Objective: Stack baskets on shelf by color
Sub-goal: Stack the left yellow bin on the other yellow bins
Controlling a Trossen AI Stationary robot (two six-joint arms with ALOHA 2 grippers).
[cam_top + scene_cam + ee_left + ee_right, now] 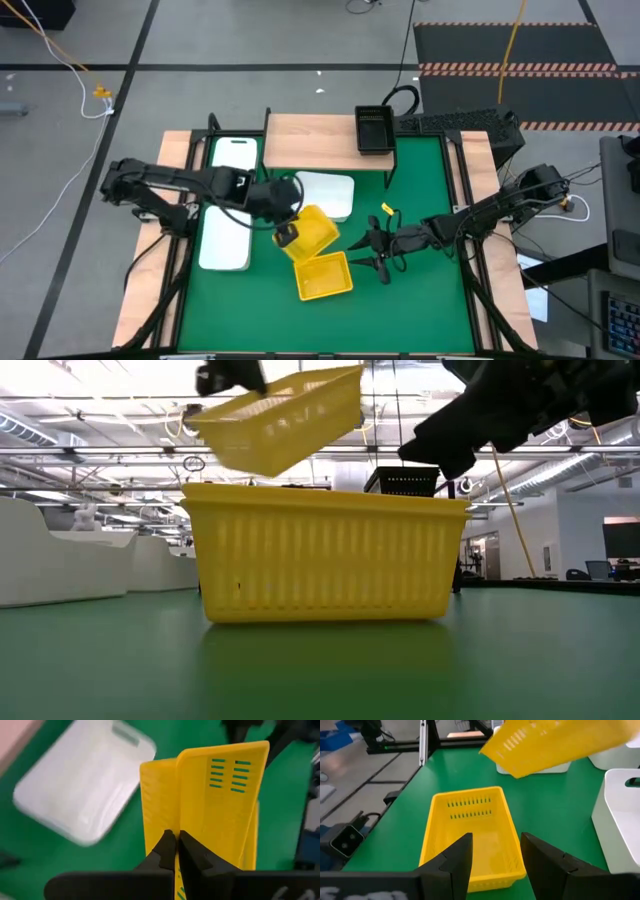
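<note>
Yellow basket, the mesh-sided one I carry, hangs tilted in the air above the green table, just beside and partly over a second yellow basket that stands upright on the mat. My left end effector has its fingers pressed together on the rim of the lifted basket, pinching the thin wall between them; the left wrist view shows the basket's slotted side wall. My right end effector waits low near the standing basket with its fingers spread and nothing between them, pointing at that basket's open mouth.

Around these, three white baskets lie on the mat: one just behind the lifted basket, one to my left side, one farther back by the shelf's left end. The shelf runs along the far edge of the table, and one black basket sits on its right part; the rest of the board looks bare.

I judge the step in hand to be gathering the yellow pair: the carried basket seems meant to nest into the standing one, or to go to the shelf first. Either way, the next move calls for levelling the tilted basket so its bottom faces down, lining its long sides with the target, and lowering gently, since a pinch on one rim lets it swing.
</note>
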